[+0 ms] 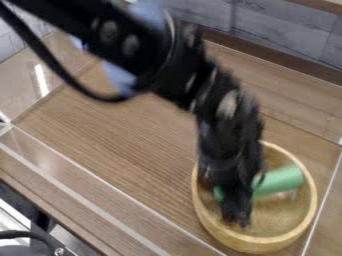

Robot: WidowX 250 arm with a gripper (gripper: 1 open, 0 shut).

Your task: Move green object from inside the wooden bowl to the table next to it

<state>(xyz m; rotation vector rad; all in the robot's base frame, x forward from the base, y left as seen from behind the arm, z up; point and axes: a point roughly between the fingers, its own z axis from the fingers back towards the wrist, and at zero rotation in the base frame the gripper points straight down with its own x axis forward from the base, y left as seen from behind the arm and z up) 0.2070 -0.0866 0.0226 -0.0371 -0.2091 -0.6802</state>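
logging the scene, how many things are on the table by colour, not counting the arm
Green: 1, the small flat rectangular green block, lying inside the bowl
Light tan wood: 1, the round shallow wooden bowl
Total: 2, both on the brown wood-grain table

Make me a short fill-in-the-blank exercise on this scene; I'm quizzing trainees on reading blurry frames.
1. The green object lies inside the wooden ____.
2. The bowl stands on a brown wood-grain ____.
3. The black gripper reaches down into the bowl from ____.
4. The block in the bowl is coloured ____.

Missing words: bowl; table; above; green
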